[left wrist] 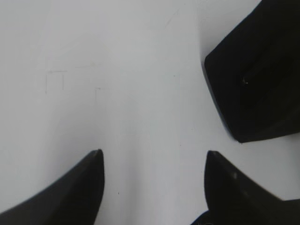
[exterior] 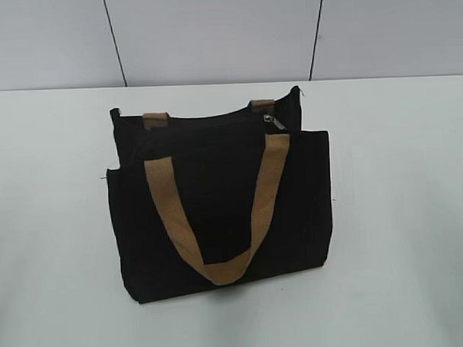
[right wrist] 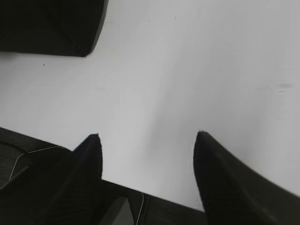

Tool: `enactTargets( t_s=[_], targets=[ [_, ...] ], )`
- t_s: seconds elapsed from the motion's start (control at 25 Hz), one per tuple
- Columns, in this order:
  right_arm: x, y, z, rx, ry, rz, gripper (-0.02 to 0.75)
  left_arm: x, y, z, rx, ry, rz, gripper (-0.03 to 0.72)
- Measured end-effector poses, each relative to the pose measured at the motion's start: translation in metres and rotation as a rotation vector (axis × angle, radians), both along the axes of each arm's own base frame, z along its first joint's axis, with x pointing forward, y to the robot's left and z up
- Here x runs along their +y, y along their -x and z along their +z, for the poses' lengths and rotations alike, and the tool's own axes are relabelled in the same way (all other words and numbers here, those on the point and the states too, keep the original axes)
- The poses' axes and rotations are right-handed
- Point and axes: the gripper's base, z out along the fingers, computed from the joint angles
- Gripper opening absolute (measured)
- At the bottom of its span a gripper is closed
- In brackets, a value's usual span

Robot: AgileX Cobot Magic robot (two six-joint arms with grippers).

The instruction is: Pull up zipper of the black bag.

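The black bag (exterior: 218,212) stands in the middle of the white table, its tan strap handle hanging down the front. The zipper runs along its top edge, with the silver pull tab (exterior: 269,123) near the right end. Neither gripper shows in the exterior view. In the left wrist view my left gripper (left wrist: 154,157) is open over bare table, with a corner of the bag (left wrist: 255,79) at the upper right. In the right wrist view my right gripper (right wrist: 147,140) is open and empty, with a bag corner (right wrist: 51,26) at the upper left.
The white table (exterior: 400,213) spreads around the bag on all sides. A grey panelled wall (exterior: 211,37) stands behind the table's far edge. Faint pencil marks (left wrist: 56,79) show on the table in the left wrist view.
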Motion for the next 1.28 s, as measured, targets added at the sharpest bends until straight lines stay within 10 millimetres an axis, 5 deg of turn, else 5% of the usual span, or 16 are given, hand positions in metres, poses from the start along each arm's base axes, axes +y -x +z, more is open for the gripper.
enactTargets(
  t_s=[0.24, 0.84, 1.28],
  targets=[
    [0.0, 0.023, -0.017, -0.011, -0.01, -0.015, 0.477, -0.001, 0.025, 0.001, -0.04, -0.006, -0.015, 0.493],
    [0.0, 0.063, 0.004, -0.281, -0.024, -0.028, 0.477, -0.003, 0.091, -0.01, -0.349, -0.006, -0.017, 0.489],
    [0.002, 0.108, 0.006, -0.407, -0.021, 0.0, 0.477, -0.003, 0.092, -0.011, -0.351, -0.002, -0.014, 0.487]
  ],
)
